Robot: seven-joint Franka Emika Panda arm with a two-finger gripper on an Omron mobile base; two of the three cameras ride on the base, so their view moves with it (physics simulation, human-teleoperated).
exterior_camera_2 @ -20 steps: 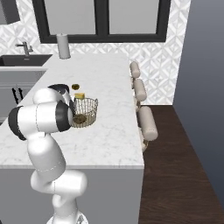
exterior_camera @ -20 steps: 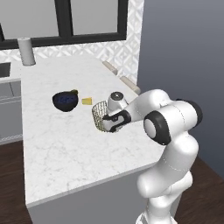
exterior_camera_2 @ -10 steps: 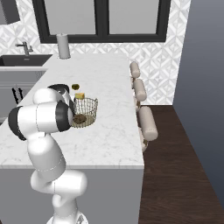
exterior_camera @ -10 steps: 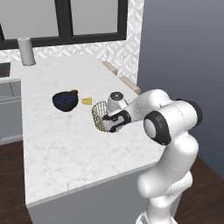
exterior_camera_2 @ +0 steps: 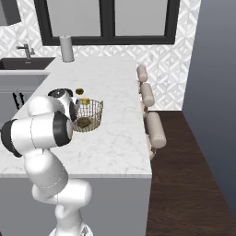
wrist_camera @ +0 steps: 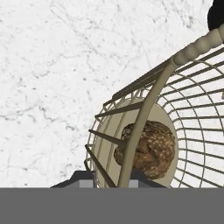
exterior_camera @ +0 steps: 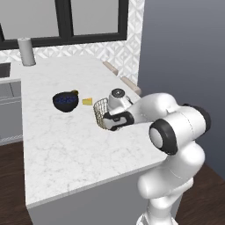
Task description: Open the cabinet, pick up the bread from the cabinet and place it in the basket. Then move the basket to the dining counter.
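The gripper (wrist_camera: 118, 177) is pinched on the rim of the round gold-tan wire-mesh basket (exterior_camera_2: 88, 115), mid-left of frame on the white marble bench (exterior_camera_2: 115, 143), small brown bread lump (wrist_camera: 146, 148) inside.

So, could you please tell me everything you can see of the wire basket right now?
The basket is a round, gold-tan wire-mesh bowl with a thicker beaded rim, tapering to a flat tan base. It sits upright on the white marble dining counter, near the dark blue bowl and the yellow wedge. The bread, a brown lump, lies on its base. The gripper is shut on its rim wire at the robot's side.
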